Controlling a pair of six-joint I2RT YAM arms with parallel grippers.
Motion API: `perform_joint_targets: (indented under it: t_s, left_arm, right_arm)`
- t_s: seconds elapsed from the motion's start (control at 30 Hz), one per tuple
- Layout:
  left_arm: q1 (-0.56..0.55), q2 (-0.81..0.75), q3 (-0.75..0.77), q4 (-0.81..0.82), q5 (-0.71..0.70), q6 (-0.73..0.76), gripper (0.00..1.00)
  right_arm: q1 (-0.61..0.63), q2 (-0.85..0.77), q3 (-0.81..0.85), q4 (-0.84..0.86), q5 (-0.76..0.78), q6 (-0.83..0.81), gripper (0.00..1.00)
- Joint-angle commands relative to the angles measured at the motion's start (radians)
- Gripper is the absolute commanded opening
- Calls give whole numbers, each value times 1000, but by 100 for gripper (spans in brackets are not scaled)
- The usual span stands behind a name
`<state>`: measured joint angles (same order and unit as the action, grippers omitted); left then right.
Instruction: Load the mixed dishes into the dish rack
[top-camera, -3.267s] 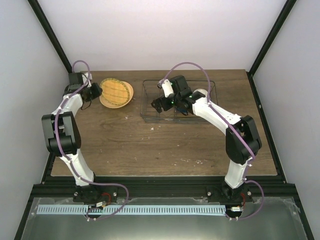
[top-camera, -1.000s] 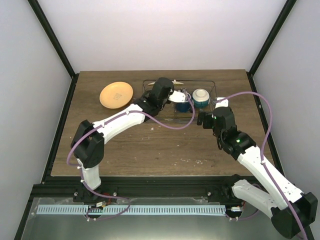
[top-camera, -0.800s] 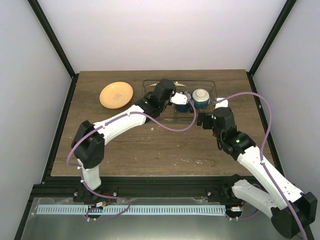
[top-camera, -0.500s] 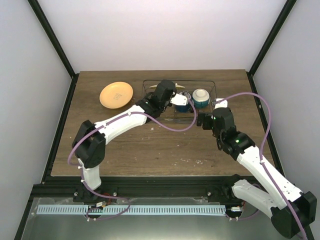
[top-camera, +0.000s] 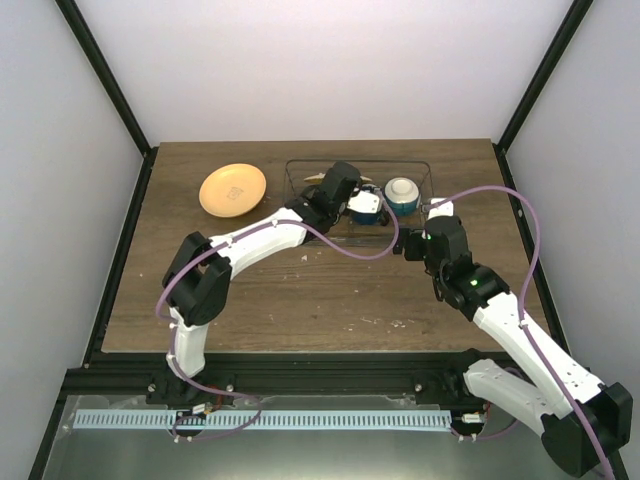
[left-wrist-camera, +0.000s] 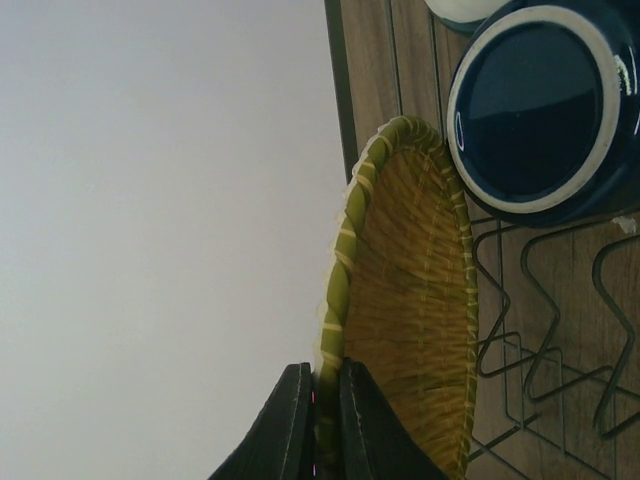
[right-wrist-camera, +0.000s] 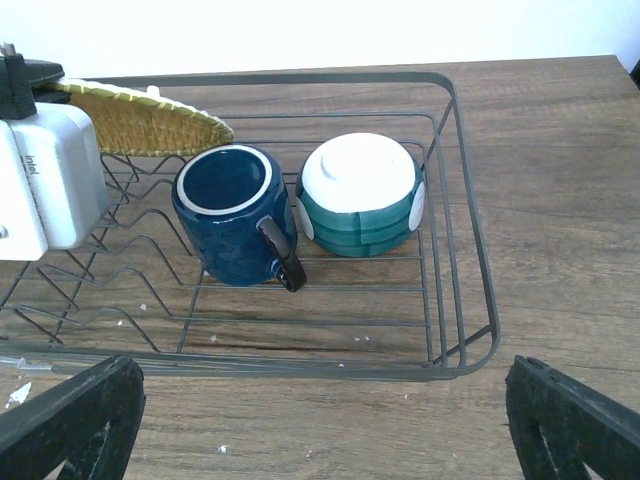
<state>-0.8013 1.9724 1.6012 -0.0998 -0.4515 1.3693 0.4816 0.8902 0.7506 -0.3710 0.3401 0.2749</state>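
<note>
Mug (right-wrist-camera: 232, 215) and cup (right-wrist-camera: 360, 195) sit upturned inside the dish rack (right-wrist-camera: 455, 150). Left gripper (left-wrist-camera: 322, 420) pinches the yellow-green plate (left-wrist-camera: 410, 330) by its rim at the rack's far edge. Orange plate (top-camera: 233, 189) lies on the surface (top-camera: 300, 290) left of the rack, not yet loaded. Right gripper (right-wrist-camera: 320, 425) hangs spread and empty just before the rack.

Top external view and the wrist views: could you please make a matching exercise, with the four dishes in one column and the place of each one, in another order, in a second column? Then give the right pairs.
Dishes
1. round orange plate with a small mark in the middle
2. dark blue handled mug
3. teal-and-white cup
4. yellow-green woven plate

Places
A. pinched at its rim by the left gripper
B. lying on the wooden table, left of the dark wire dish rack
C. in the rack, nearest its right end
D. in the rack, just left of the cup

Pairs: 1-B, 2-D, 3-C, 4-A
</note>
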Motion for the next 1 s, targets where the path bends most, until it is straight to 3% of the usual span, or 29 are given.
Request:
perform_joint_targets:
  t_s: [0.0, 0.17, 0.27, 0.43, 0.57, 0.7, 0.83, 0.97]
  left_arm:
    - [12, 10, 37, 25, -12, -4, 0]
    - [24, 17, 17, 44, -26, -10, 0]
    - [33, 24, 21, 40, -37, -19, 12]
    - [45, 22, 19, 37, -34, -36, 20]
    - [48, 19, 17, 42, -36, -40, 34]
    - [45, 6, 18, 49, -49, -39, 41]
    - [33, -60, 8, 40, -82, -66, 44]
    - [8, -204, -29, 57, -109, -184, 46]
  right_arm:
    - [-8, -2, -2, 24, -5, -9, 100]
    - [-10, 2, -5, 27, -15, -9, 100]
    - [-11, 3, -7, 30, -19, -10, 100]
    - [-11, 3, -9, 31, -22, -11, 100]
    - [-11, 4, -8, 33, -27, -11, 100]
    - [-13, 4, -11, 36, -29, -12, 100]
    - [-12, 8, -17, 46, -39, -17, 100]
    - [-12, 8, -30, 71, -76, -35, 100]
